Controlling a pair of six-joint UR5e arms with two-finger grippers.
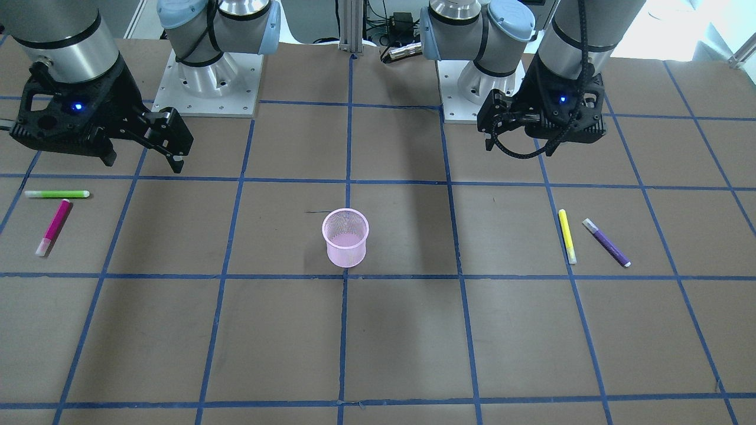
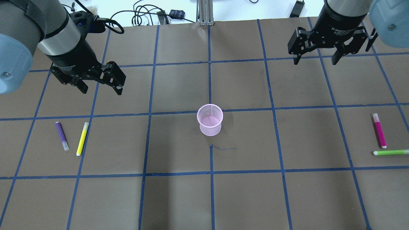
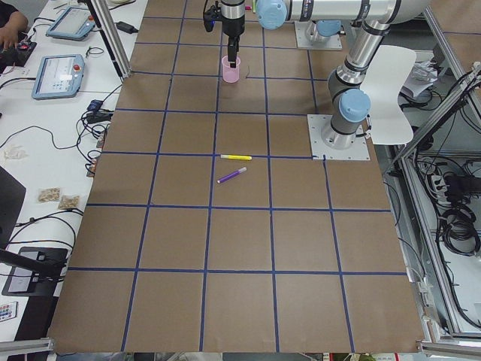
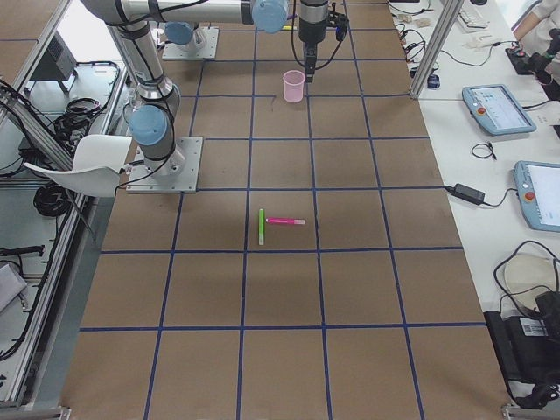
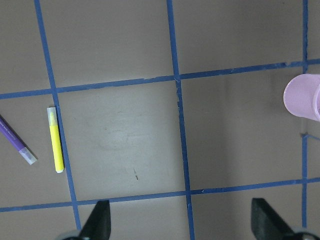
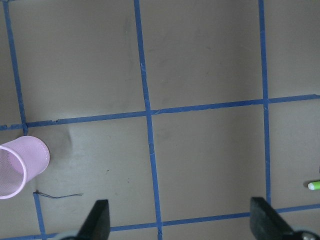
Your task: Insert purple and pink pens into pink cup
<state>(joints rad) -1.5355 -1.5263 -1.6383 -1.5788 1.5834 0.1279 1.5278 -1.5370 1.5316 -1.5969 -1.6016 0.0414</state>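
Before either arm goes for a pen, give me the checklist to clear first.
1. Left pincer open and empty: ok.
2. Right pincer open and empty: ok.
3. Pink cup upright, nothing inside: ok.
4. Purple pen lying free, apart from yellow pen: ok.
5. Pink pen clear of green pen: cannot tell, its end lies very close.

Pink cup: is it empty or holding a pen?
Empty: the cup shows only mesh inside; the purple pen and pink pen lie outside.
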